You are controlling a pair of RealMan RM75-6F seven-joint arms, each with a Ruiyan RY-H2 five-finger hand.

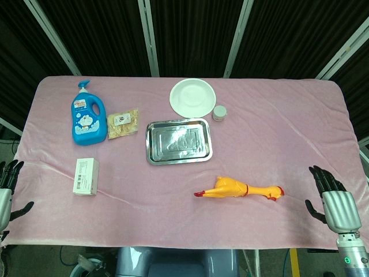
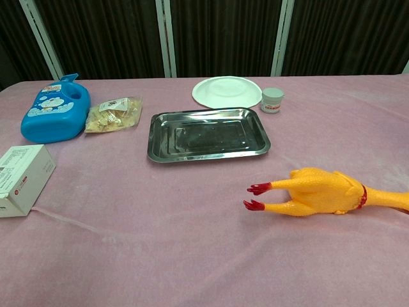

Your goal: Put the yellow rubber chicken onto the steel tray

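The yellow rubber chicken (image 1: 239, 188) lies on its side on the pink cloth, red feet pointing left, head to the right; the chest view shows the chicken (image 2: 323, 192) near the right edge. The empty steel tray (image 1: 179, 140) sits behind and left of it, and in the chest view the tray (image 2: 208, 132) is at centre. My right hand (image 1: 333, 200) hovers at the table's front right corner, fingers apart, holding nothing, well right of the chicken. At the front left edge my left hand (image 1: 8, 190) is partly cut off, fingers apart and empty.
A blue bottle (image 1: 87, 113) lies at back left with a snack bag (image 1: 123, 123) beside it. A white box (image 1: 85, 176) sits front left. A white plate (image 1: 192, 96) and a small jar (image 1: 219, 112) stand behind the tray.
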